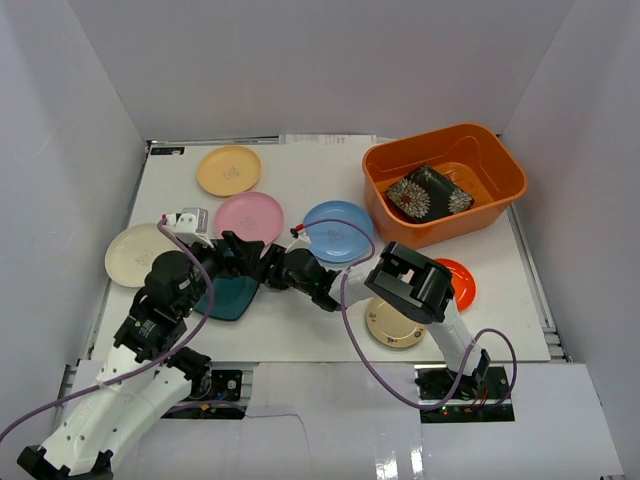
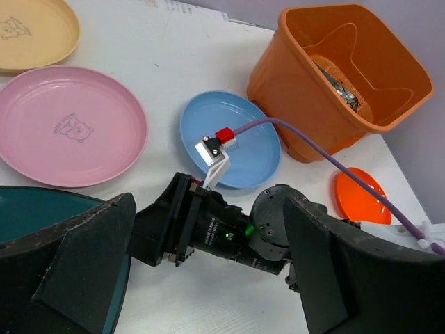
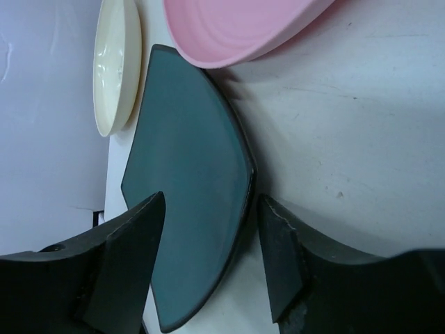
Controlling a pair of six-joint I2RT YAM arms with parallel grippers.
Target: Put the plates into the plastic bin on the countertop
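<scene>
The dark teal plate (image 1: 228, 296) lies on the countertop (image 1: 300, 180) at the near left. My right gripper (image 3: 212, 202) is open, its jaws straddling the teal plate's (image 3: 188, 209) rim, one finger over the plate and one outside it. My left gripper (image 2: 208, 202) is open and empty, hovering high above the right gripper's fingers. The two grippers meet in the top view, left (image 1: 230, 255) and right (image 1: 254, 270). The yellow (image 1: 229, 170), pink (image 1: 248, 217), blue (image 1: 337, 231), cream (image 1: 135, 253), red-orange (image 1: 460, 283) and beige (image 1: 392, 326) plates lie on the countertop. The black floral plate (image 1: 428, 192) lies in the orange plastic bin (image 1: 500, 150).
White walls enclose the countertop on three sides. The right arm's elbow (image 1: 412, 282) stretches across the table over the beige plate. A purple cable (image 1: 350, 330) loops from it. The bin stands at the far right corner.
</scene>
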